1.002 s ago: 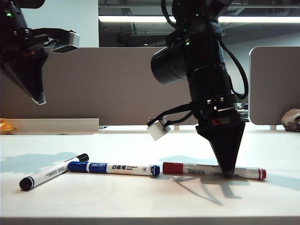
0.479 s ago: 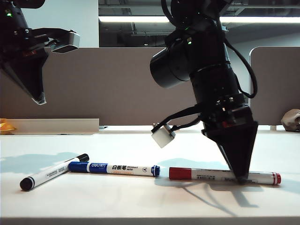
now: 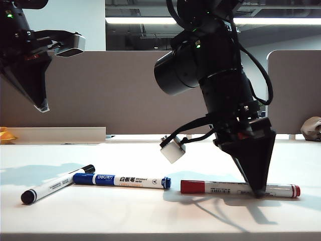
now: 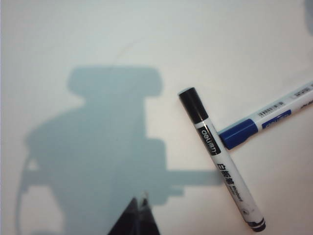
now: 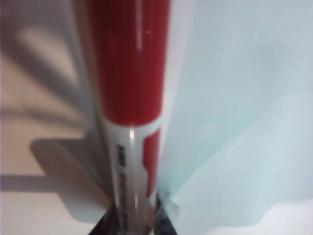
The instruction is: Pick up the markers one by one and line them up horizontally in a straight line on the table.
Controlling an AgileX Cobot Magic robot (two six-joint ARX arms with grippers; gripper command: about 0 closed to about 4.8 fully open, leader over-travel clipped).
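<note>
Three markers lie on the white table (image 3: 150, 216). The black-capped marker (image 3: 55, 184) (image 4: 222, 160) lies slanted at the left, its end touching the blue marker (image 3: 123, 180) (image 4: 266, 121). The red marker (image 3: 220, 189) (image 5: 129, 98) lies level at the right. My right gripper (image 3: 258, 192) (image 5: 134, 223) points down at the table, shut on the red marker's white barrel near its tail. My left gripper (image 3: 44, 107) (image 4: 142, 203) hangs shut and empty high above the table's left end, well above the black marker.
Grey-brown divider panels (image 3: 120, 90) run along the table's back edge, with a gap at the right. A yellow object (image 3: 6, 134) sits at the far left edge. A crumpled pale thing (image 3: 312, 128) lies at the far right behind the table.
My right gripper has slid the red marker to the right along the table, widening the gap to the blue marker. The left arm has stayed still.
</note>
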